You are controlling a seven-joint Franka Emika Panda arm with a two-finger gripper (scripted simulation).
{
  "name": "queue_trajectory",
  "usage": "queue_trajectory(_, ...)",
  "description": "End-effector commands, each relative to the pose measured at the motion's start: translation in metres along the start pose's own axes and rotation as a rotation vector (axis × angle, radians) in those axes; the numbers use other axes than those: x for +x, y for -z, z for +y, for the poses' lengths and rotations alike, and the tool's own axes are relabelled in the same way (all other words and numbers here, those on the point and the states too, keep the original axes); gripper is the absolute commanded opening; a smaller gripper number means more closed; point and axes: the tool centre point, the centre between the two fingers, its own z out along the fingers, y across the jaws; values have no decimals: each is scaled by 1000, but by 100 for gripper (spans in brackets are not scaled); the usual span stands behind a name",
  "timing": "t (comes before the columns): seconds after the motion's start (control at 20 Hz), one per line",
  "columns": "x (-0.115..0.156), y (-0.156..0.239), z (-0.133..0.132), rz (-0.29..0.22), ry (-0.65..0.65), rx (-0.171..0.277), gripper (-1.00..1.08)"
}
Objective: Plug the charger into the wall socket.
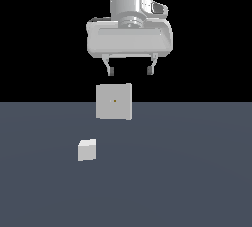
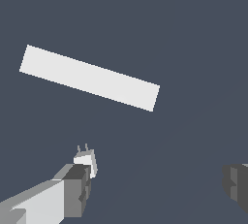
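Nearest us on the table [image 1: 197,182], the charger [image 1: 87,150] sits free, apart from the upright wall socket [image 1: 114,101], while our hand [image 1: 130,70] hangs wide open and empty above; we judge it light, rigid, best pinched across its flat sides.

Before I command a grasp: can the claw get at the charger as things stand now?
Probably yes. The claw is open and holds nothing, high above the floor. The charger sits alone, apart from the socket, with nothing over it. In the wrist view one finger partly hides it.
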Motion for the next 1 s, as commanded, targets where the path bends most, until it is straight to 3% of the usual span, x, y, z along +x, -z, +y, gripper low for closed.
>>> queue_trajectory(0.0, 0, 0, 0, 0, 0, 0, 100)
queue_trajectory(0.45, -5, -6, -5, 22, 12, 4, 100)
queue_trajectory(0.95, -22, -26, -24, 97, 52, 17, 100)
